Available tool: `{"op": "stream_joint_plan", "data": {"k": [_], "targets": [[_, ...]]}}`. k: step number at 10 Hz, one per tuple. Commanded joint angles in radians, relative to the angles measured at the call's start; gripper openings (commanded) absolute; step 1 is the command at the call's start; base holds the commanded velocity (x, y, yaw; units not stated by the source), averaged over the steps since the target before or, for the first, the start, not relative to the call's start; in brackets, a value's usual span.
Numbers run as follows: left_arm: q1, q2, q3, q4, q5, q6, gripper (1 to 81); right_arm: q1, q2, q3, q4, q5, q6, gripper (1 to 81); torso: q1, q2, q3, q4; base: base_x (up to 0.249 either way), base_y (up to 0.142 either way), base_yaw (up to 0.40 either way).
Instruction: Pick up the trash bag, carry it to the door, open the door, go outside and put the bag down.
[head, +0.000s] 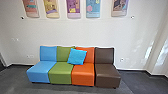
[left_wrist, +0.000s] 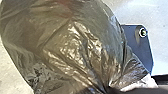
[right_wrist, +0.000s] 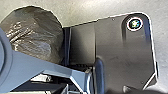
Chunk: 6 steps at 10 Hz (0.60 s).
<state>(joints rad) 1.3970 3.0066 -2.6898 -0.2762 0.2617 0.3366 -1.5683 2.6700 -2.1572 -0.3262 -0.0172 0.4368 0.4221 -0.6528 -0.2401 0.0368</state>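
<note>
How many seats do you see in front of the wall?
4. In the head view, left to right, side by side: blue seat, green seat, orange seat, brown seat. A blue pillow leans on the middle two.

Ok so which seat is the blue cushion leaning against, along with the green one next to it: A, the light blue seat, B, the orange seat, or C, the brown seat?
B: the blue cushion lies across the backs of the green seat and the orange seat.
</note>
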Motion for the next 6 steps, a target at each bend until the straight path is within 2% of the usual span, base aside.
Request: {"op": "stream_joint_plan", "data": {"k": [1, 4, 6], "targets": [[-0.049, 0.006, 0.004, 0.017, 0.073, 0.002, 1.0, 0.018, 0.036, -0.041, -0.019, -0.038, -0.009, 81.1, -0.063, 0.097, 0.000, 0.000, 0.000, 0.000, 0.000], [-0.046, 0.011, 0.004, 0.022, 0.070, 0.002, 1.0, 0.010, 0.096, -0.114, -0.034, -0.027, -0.009, 81.1, -0.135, 0.208, 0.000, 0.000, 0.000, 0.000, 0.000], [-0.045, 0.008, 0.004, 0.023, 0.070, 0.002, 1.0, -0.003, 0.101, -0.143, -0.033, -0.014, -0.013, 81.1, -0.179, 0.276, 0.000, 0.000, 0.000, 0.000, 0.000]]}}
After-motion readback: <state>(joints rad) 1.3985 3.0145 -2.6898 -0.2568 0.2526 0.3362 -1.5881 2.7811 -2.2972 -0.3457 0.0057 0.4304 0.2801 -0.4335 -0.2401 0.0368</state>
